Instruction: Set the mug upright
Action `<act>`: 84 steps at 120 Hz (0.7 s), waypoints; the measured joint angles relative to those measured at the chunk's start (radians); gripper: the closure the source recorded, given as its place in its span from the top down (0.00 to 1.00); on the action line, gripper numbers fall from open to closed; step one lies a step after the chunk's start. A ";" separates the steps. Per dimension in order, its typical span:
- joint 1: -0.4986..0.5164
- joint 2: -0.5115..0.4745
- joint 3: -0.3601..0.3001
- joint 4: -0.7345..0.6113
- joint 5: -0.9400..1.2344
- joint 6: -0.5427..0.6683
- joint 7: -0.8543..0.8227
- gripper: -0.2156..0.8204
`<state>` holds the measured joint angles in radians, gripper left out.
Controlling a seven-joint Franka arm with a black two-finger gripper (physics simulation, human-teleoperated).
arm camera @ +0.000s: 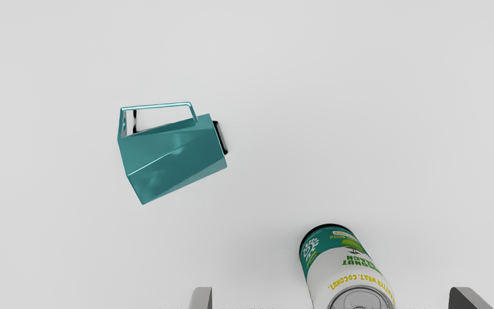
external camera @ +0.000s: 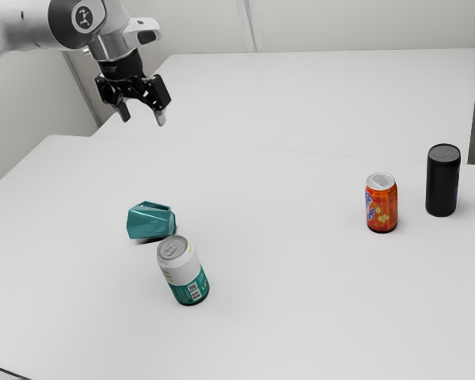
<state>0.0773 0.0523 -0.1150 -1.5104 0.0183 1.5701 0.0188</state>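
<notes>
- Wrist view: the fingers (arm camera: pixel 202 298) are released and set wide apart, holding nothing; in the exterior view they hang well above the surface (external camera: pixel 301 309), set back from the coconut can (arm camera: pixel 347 266).
- The mug (arm camera: pixel 174 159) lies on its side just beside the coconut can, its narrower end — likely the foot — turned more toward that can.
- The handle (arm camera: pixel 157 105) is on the mug's side facing away from the coconut can.
- To right it well, I'd come down over the mug, clear of the coconut can's rim, and pinch the body nearer its wide end; the slanted facets could slip, so a square hold matters.
- Then lift a little, tilt the foot down, and settle it flat before letting go — away from the coconut can, which a careless swing could topple.
- Farthest out, well apart from the coconut can toward the exterior view's right, stand an orange can (external camera: pixel 381 206) and a black can (external camera: pixel 442 184).
</notes>
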 joint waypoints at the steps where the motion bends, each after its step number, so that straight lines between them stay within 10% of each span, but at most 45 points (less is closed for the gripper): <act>1: 0.000 0.000 0.000 0.000 -0.001 0.000 0.000 0.79; 84: 0.028 -0.057 -0.004 -0.184 -0.068 0.019 -0.002 0.79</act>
<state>0.1051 -0.0045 -0.1192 -1.6948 -0.0498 1.5891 0.0169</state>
